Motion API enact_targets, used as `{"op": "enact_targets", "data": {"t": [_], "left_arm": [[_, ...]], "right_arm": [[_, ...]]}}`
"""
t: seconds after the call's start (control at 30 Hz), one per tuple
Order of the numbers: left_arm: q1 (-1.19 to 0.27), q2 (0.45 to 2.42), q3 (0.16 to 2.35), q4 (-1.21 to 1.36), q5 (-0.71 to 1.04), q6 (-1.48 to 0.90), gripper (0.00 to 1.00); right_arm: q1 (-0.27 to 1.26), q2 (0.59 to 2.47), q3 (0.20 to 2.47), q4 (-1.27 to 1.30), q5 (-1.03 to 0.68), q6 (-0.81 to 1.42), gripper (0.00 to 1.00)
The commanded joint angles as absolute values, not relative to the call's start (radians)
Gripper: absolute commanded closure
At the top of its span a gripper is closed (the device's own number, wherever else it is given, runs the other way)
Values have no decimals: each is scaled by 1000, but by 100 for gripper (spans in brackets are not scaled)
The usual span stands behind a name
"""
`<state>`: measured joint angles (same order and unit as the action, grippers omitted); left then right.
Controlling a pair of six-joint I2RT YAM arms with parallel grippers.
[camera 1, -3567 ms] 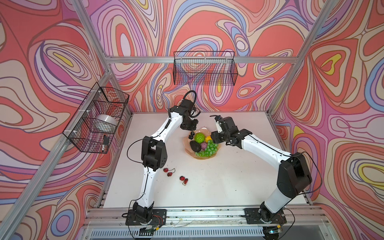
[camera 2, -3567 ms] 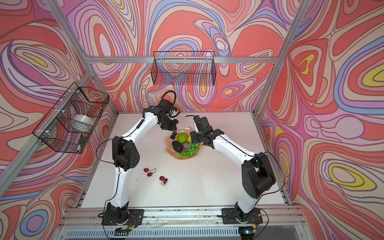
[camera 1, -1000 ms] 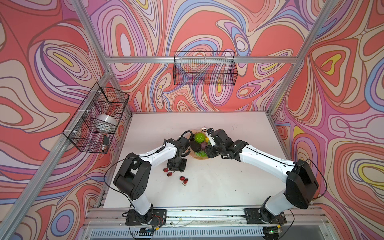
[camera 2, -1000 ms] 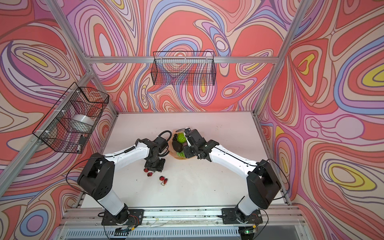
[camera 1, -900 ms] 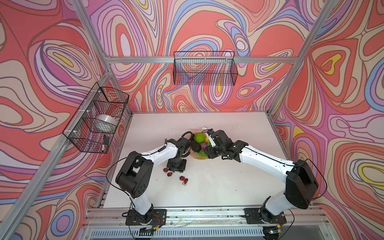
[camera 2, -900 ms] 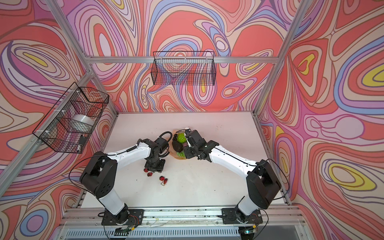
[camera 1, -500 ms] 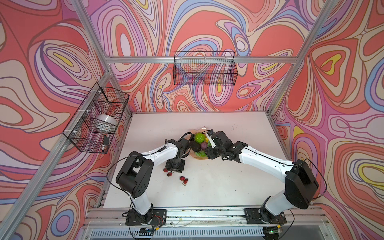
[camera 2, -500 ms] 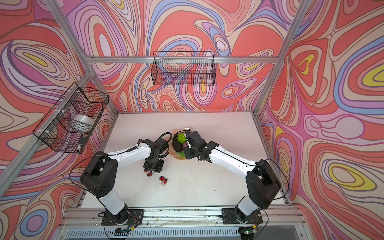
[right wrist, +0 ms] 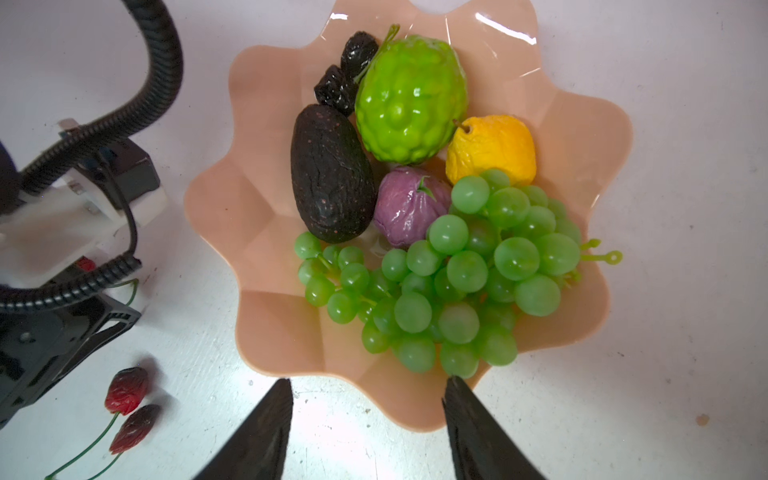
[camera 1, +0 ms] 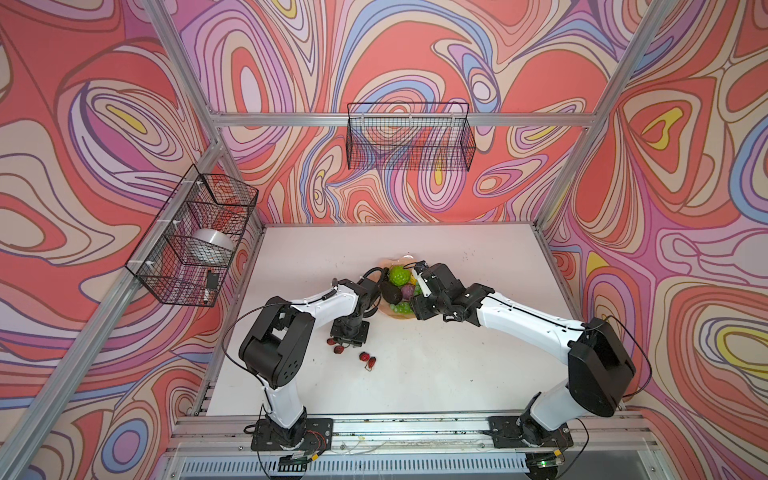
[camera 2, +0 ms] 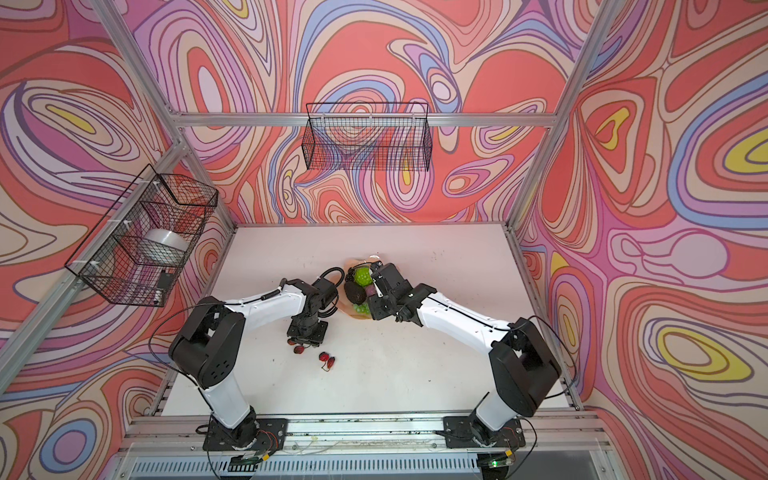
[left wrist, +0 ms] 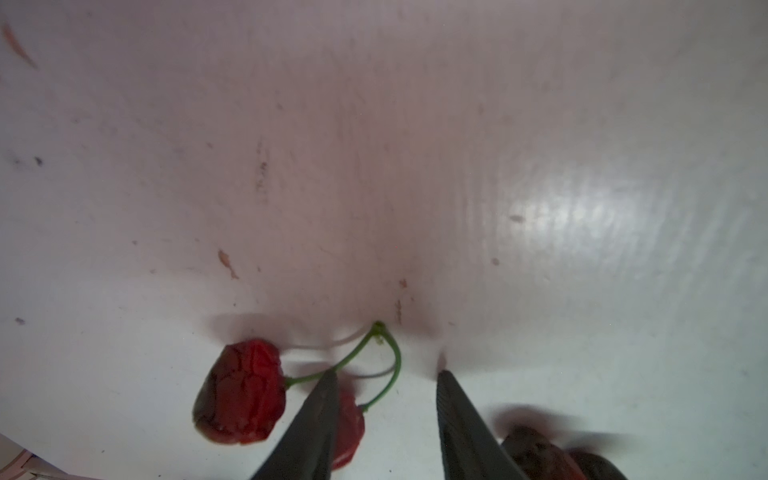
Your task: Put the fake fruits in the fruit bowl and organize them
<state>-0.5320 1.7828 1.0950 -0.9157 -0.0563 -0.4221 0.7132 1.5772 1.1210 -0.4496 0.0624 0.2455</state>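
Left hand open over a wrinkled red plastic cherry pair on the white counter; right hand open, empty, just beside the scalloped peach-pink bowl.

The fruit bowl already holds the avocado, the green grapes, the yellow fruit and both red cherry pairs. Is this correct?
Not quite. The fruit bowl holds the avocado, the green grapes and the yellow fruit, but both red cherry pairs lie outside it on the table, as a top view shows: one pair and, near it, the other pair.
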Motion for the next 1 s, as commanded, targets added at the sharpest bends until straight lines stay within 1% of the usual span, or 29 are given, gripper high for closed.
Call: {"op": "enact_targets", "data": {"t": [0.0,0.3,0.37,0.4,0.47,0.57,0.63,0.77,0.97], "left_arm": [[-507,1798,1096,-907,-35,-399,61],[-463,1823,1064,-843,82,-386,78],[-463,1829,1064,-835,91,-389,88],[-463,1830,1062,-831,93,-389,91],[-462,1827,1058,-818,104,-390,92],[-460,1811,1053,-806,109,-387,98],[-459,1785,1050,-799,111,-386,100],[-454,1703,1047,-806,106,-392,100],[-443,1515,1085,-844,153,-396,100]], "right_arm": [[718,1595,1112,-431,66,245,39],[718,1622,1147,-449,63,222,38],[718,1630,1158,-454,63,218,39],[718,1632,1161,-454,62,217,39],[718,1636,1165,-449,59,218,39],[718,1639,1170,-447,55,218,39],[717,1640,1173,-447,54,219,39],[717,1631,1170,-444,57,221,39],[718,1595,1145,-429,79,231,39]]}}
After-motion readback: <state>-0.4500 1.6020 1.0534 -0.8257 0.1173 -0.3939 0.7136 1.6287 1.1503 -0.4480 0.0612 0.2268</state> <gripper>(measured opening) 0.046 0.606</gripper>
